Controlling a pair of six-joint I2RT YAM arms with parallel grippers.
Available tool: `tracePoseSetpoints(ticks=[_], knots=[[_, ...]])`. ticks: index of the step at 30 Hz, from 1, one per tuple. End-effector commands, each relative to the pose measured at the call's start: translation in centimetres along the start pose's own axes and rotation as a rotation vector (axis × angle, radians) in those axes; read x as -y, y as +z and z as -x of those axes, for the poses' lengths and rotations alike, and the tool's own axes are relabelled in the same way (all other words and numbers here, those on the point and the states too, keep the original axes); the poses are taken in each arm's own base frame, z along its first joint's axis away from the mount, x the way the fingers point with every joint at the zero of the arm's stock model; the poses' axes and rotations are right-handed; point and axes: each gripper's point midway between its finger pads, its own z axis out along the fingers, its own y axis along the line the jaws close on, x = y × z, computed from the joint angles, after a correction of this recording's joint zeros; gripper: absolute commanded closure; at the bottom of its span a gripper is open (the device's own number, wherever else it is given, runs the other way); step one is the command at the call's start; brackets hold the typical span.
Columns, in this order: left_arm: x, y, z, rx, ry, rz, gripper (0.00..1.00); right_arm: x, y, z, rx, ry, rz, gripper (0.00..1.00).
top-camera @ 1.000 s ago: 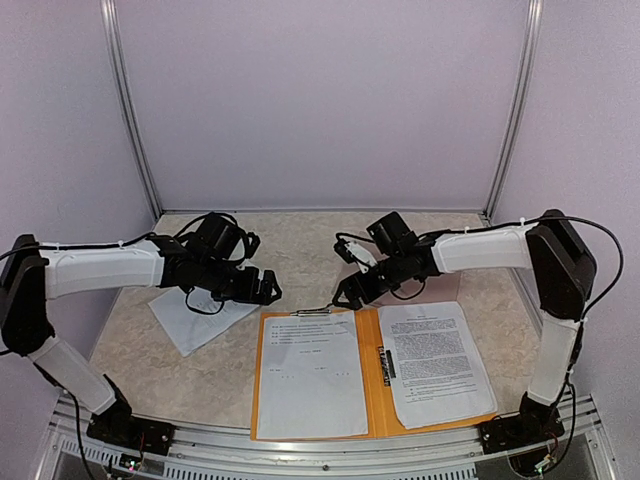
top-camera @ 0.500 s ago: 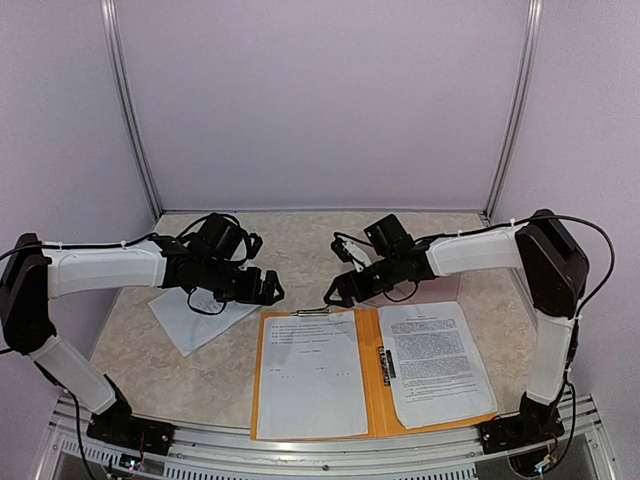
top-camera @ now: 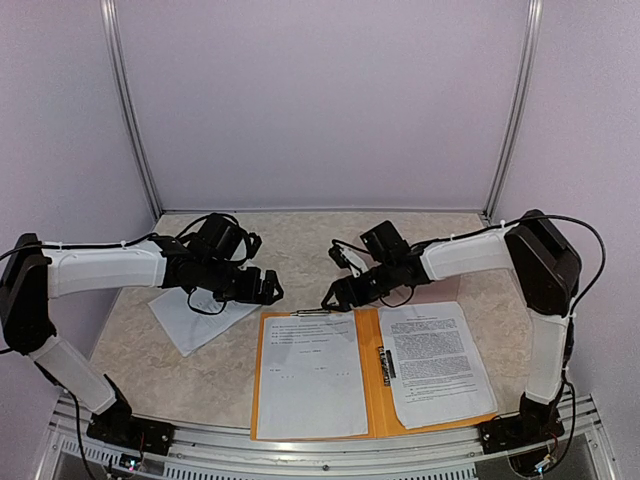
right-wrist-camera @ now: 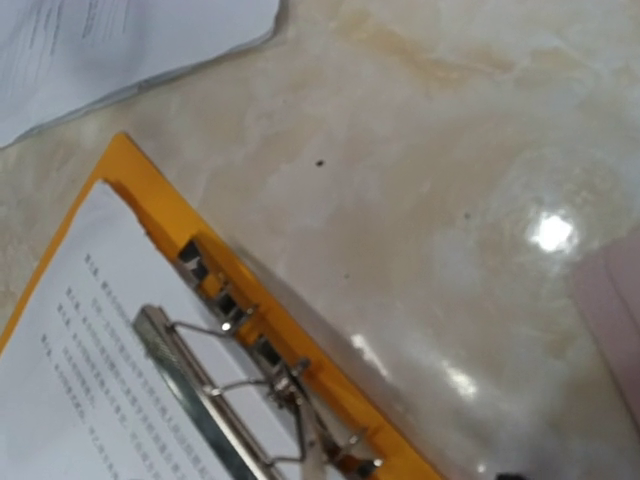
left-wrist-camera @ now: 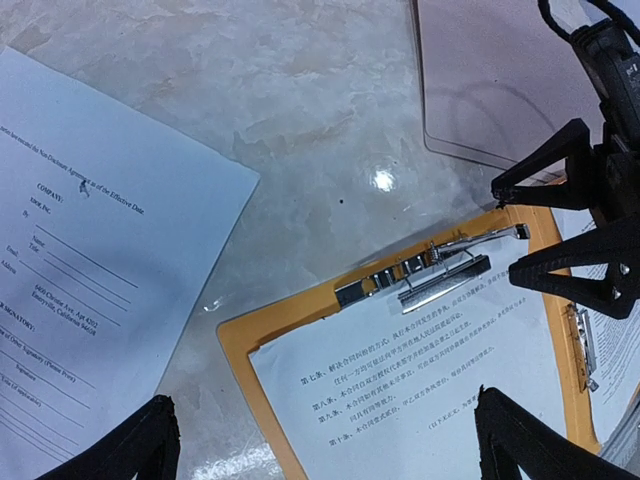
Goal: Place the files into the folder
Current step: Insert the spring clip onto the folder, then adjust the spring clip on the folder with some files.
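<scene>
Across the lower middle of the desk [top-camera: 200, 370] lies the open orange folder [top-camera: 368, 372], one sheet [top-camera: 310, 375] in its left half and another [top-camera: 435, 360] on the right. At frame left, under the left arm, lies a loose file [top-camera: 185, 322] with its long axis slanting. The left claw [top-camera: 272, 290], spread wide, is the one farther from the folder's clip (my judgement). The right claw [left-wrist-camera: 503, 232], also spread, hovers beside the metal clip [left-wrist-camera: 430, 272].

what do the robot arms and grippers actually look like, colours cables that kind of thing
Both the left arm and the right arm have white-sleeved links between bulky black joints. The left gripper and right gripper are all black, with angular, strut-like fingers. Thin black cables run loosely along each arm and loop near the wrists.
</scene>
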Motion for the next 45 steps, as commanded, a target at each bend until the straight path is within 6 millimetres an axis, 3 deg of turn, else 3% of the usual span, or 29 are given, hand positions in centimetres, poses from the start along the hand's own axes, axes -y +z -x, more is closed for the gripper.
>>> tracePoseSetpoints(ticks=[1,11,45], knots=[[0.4,-0.5,0.7,0.020,0.008,0.001,0.01,-0.7,0.8,-0.9,-0.027,0.008,0.026,0.28],[0.1,-0.4,0.5,0.021,0.006,0.016,0.01,-2.0,0.7,-1.1,-0.030,0.008,0.039,0.30],[-0.2,-0.3,0.2,0.017,0.005,0.026,0.01,-5.5,-0.6,1.4,0.005,-0.052,0.020,0.31]])
